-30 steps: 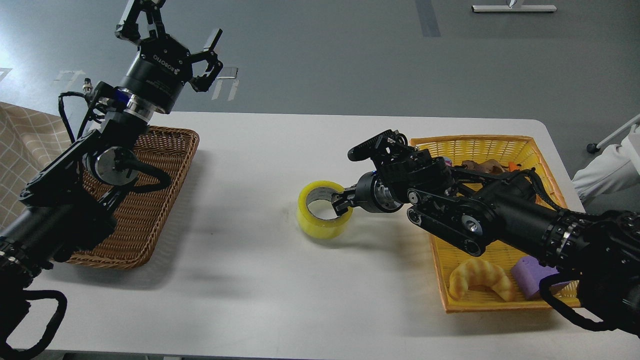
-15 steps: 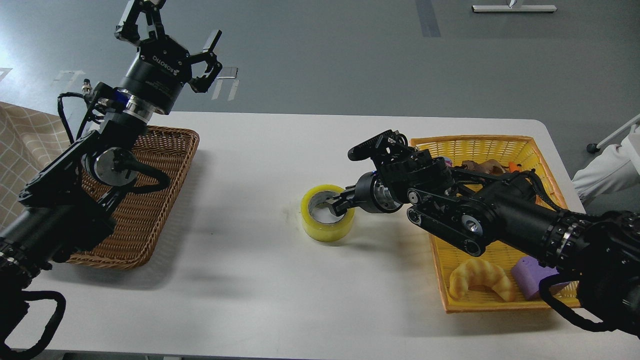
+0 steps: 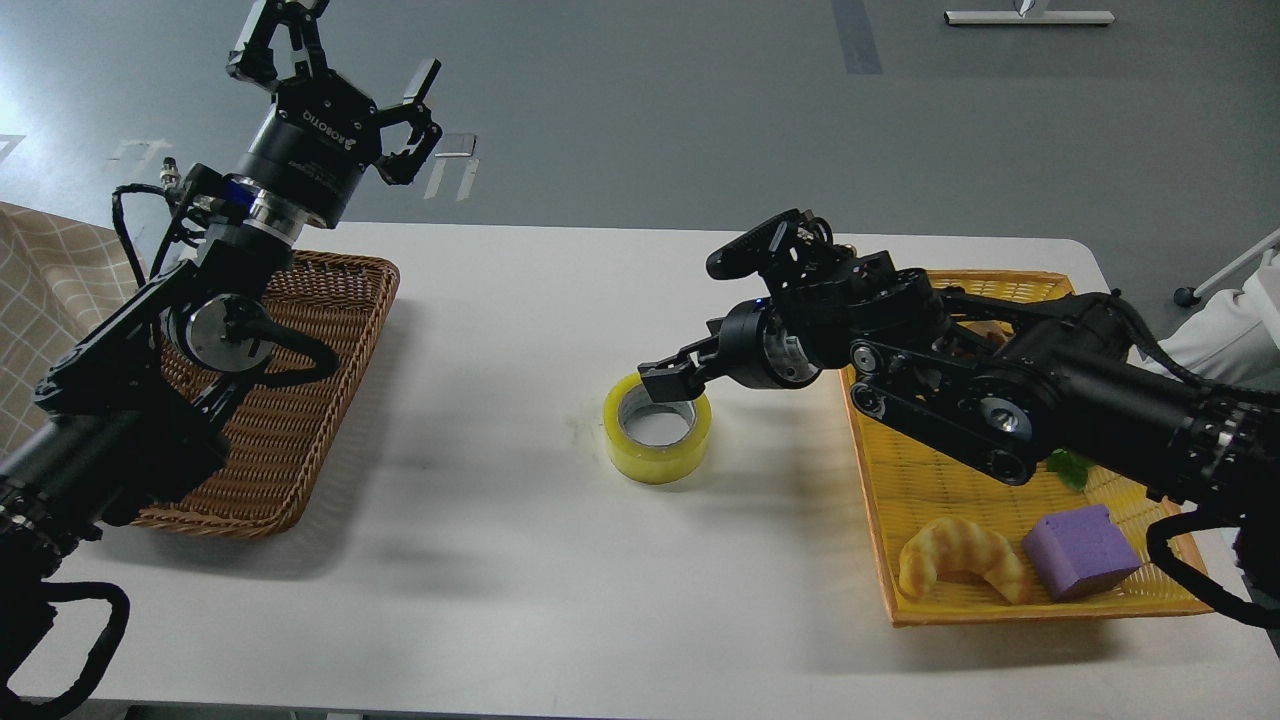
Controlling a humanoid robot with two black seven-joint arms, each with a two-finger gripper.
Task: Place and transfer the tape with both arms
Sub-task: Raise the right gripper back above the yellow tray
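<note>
The tape [image 3: 657, 441], a yellow roll with a grey inner core, lies flat on the white table [image 3: 520, 560] near its middle, hole facing up. My right gripper [image 3: 682, 372] hovers just above the roll's far rim. Its fingers are spread and hold nothing; one fingertip [image 3: 662, 381] hangs right over the rim. My left gripper [image 3: 338, 58] is raised high at the upper left, beyond the table's far edge, with its fingers spread open and empty, far from the tape.
A brown wicker basket [image 3: 300, 420] sits at the left under my left arm. A yellow basket [image 3: 1000, 285] at the right holds a croissant [image 3: 960, 565], a purple block [image 3: 1080, 550] and a green leaf [image 3: 1066, 468]. A checked cloth [image 3: 50, 290] lies at far left.
The right gripper held the tilted tape by its rim, set it flat on the table, let go, then rose straight up. The left arm barely moved.
</note>
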